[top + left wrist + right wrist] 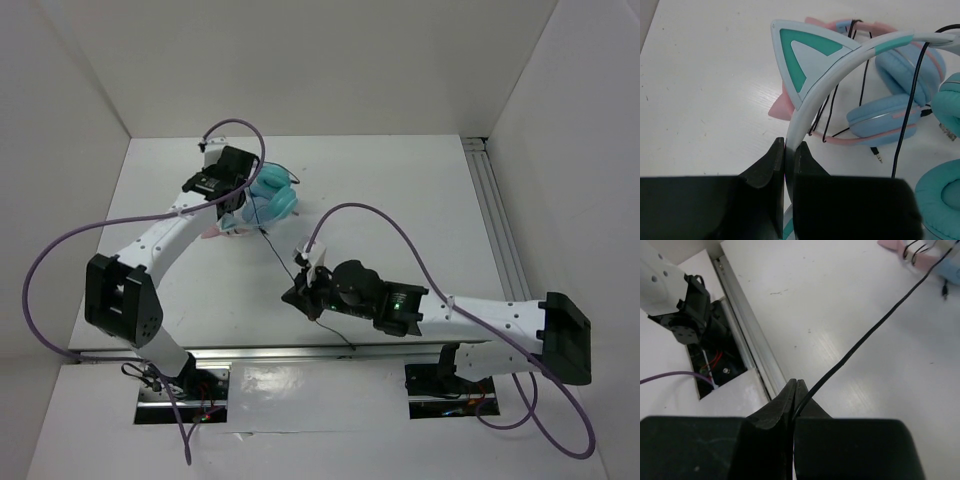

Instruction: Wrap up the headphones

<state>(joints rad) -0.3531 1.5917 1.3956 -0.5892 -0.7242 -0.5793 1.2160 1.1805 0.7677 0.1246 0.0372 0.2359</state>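
The headphones (272, 196) have teal ear cups (940, 202) and a white-and-teal headband (840, 65) with a cat ear (799, 55). They hang over the back left of the table. My left gripper (789, 143) (233, 207) is shut on that headband, just below the cat ear. Their thin black cable (280, 258) (865, 337) runs taut from them toward the near edge. There my right gripper (796, 383) (299, 291) is shut on the cable. A loose tail of the cable trails on past the right gripper to the table's front edge.
A second pair, the pink-banded headphones (890, 120) with light-blue cups, lies beneath the teal pair with black cord looped round its band. Its jack plug (878, 155) rests on the table. A metal rail (745, 335) lines the front edge and another rail (492, 210) the right side.
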